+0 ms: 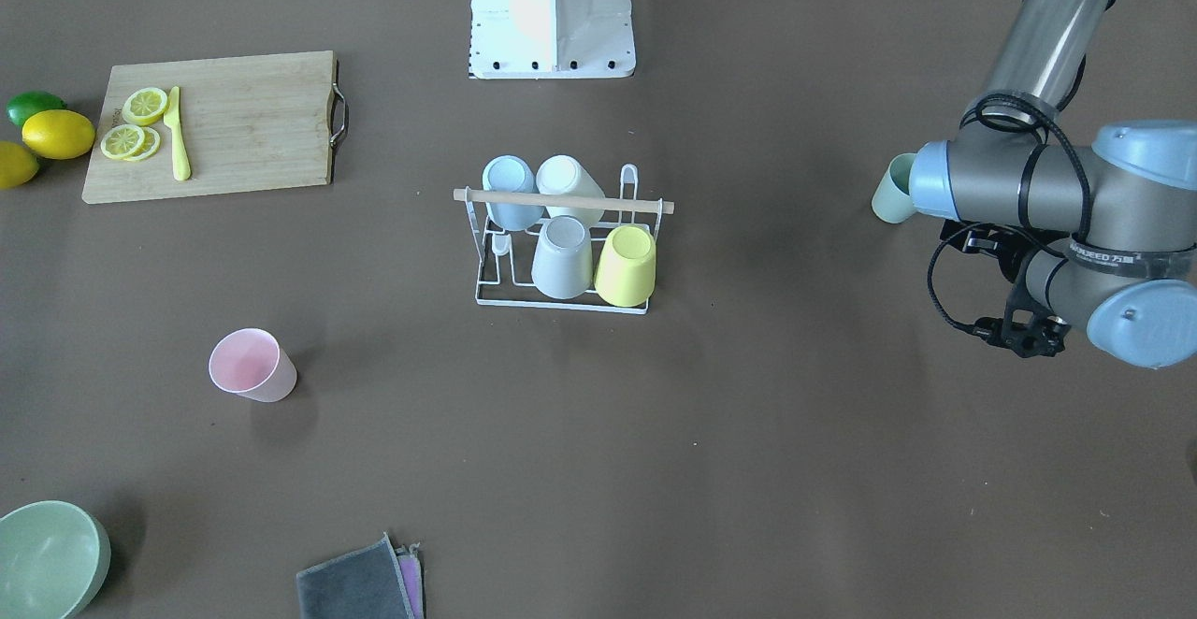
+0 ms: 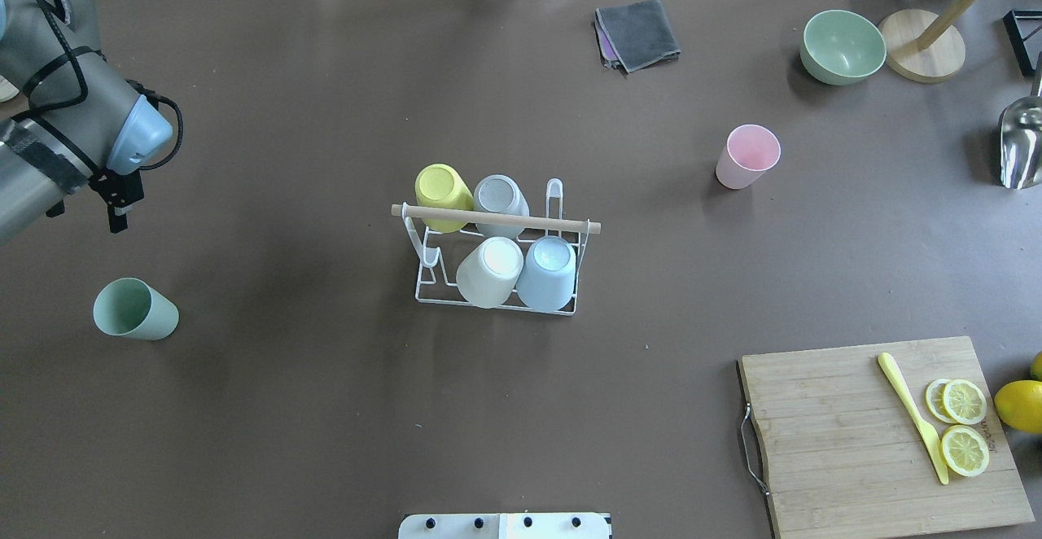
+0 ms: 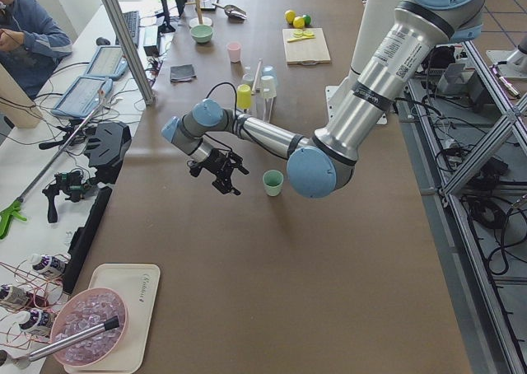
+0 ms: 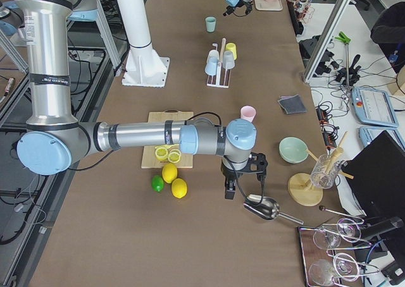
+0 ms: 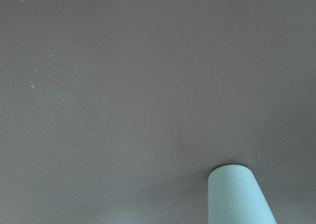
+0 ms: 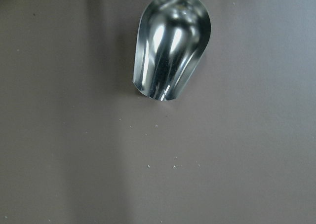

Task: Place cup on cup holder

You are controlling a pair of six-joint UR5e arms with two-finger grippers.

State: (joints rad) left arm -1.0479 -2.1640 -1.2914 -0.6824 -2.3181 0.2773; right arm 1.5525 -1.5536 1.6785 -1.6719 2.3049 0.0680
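Hovering left gripper (image 2: 120,209): jaws spread, holding nothing; above the brown table (image 2: 326,75).
Mint-green plastic cup (image 2: 134,309): upright, mouth up, near the left gripper, well apart from the rack.
White wire cup holder with wooden rod handle (image 2: 496,218): table centre; carries four inverted cups: yellow (image 2: 442,189), grey (image 2: 498,195), white (image 2: 491,272), pale blue (image 2: 547,272); two prongs bare.
Pink plastic cup (image 2: 747,156): upright, right of the holder, apart from it.
Right gripper (image 4: 234,186): above the table beside a shiny metal scoop (image 4: 262,206); jaws spread.

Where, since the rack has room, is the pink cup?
Overhead view, right half: the pink cup stands upright between the rack and green bowl.
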